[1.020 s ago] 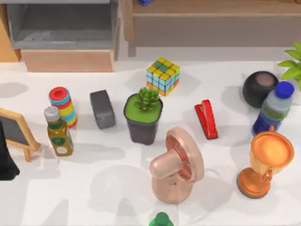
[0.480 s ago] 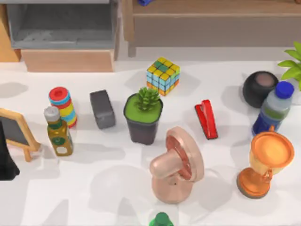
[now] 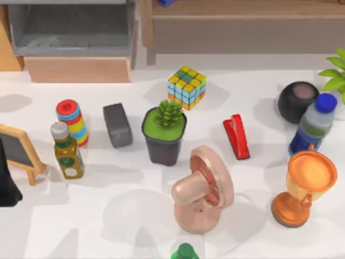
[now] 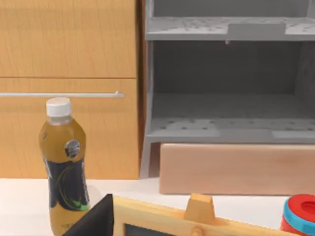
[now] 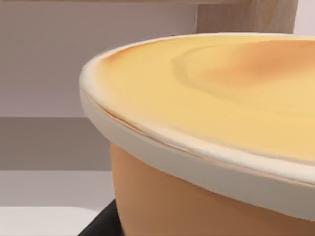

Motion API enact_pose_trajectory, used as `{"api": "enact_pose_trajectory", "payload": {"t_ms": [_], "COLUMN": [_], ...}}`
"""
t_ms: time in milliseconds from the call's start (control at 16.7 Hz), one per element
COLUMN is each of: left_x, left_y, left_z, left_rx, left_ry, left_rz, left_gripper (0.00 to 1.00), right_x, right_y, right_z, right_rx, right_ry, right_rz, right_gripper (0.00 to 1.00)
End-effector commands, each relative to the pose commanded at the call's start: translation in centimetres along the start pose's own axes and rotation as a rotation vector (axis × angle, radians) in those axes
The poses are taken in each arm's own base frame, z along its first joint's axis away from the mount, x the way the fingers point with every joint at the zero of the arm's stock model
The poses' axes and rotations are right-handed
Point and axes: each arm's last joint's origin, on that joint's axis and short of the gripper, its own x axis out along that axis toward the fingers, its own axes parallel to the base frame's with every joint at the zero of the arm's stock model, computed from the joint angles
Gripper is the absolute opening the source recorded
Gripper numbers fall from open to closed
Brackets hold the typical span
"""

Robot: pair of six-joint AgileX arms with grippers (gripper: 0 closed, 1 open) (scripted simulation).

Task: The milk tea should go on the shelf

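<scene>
The milk tea, an orange-tan cup with a cream lid, sits very close in the right wrist view. A dark finger of my right gripper lies against its lower side. Behind it rise the shelf's upright post and a pale wall. From above, the light-brown shelf runs along the table's back right. My left arm stays parked at the table's left edge beside the chalkboard.
A grey-lined box stands at the back left. The table carries a cube, potted succulent, pink fan, red stapler, trophy, water bottle, oil bottle and grey block.
</scene>
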Motion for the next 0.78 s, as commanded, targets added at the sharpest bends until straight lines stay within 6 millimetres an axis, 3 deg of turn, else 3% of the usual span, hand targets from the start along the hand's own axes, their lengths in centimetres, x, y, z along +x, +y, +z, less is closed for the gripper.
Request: {"api": "enact_pose_trajectory", "payload": {"t_ms": [780], "left_x": [0.0], "left_y": [0.0], "left_z": [0.0], "left_rx": [0.000], "left_ry": [0.000], "left_rz": [0.000], "left_gripper": [1.00], "right_x": [-0.1], "right_y": [-0.1], "right_z": [1.1], "right_rx": [0.000], "right_ry": [-0.001], "right_rz": [-0.002], "right_gripper": [0.00]}}
